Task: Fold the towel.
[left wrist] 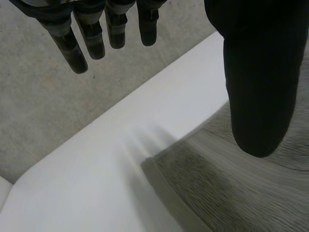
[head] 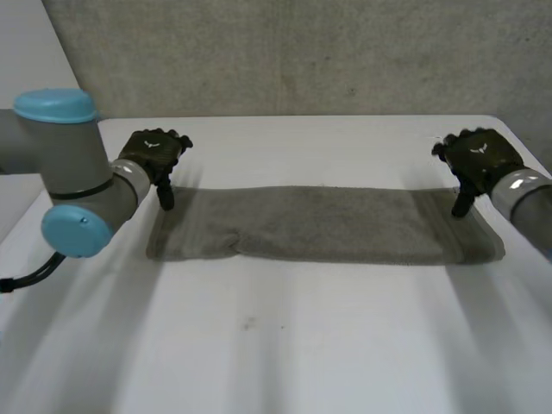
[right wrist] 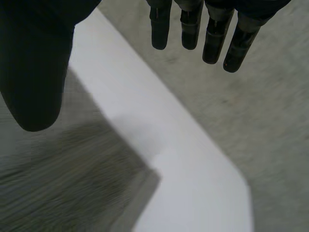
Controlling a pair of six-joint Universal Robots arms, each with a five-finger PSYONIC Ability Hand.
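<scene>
A grey towel [head: 323, 225] lies folded into a long strip across the white table [head: 276, 345]. My left hand [head: 153, 153] hovers over the towel's far left corner, fingers [left wrist: 91, 38] straight and apart from the thumb [left wrist: 258, 87], holding nothing. That corner of the towel [left wrist: 207, 183] lies flat below the thumb. My right hand [head: 476, 159] hovers over the far right corner, fingers [right wrist: 207, 34] straight, thumb [right wrist: 34, 72] spread wide. The towel [right wrist: 63, 183] lies flat beneath it with its corner free.
The table's far edge [head: 302, 117] runs just behind both hands, with grey floor beyond. The left arm's elbow [head: 73, 172] stands over the table's left side. Bare table lies in front of the towel.
</scene>
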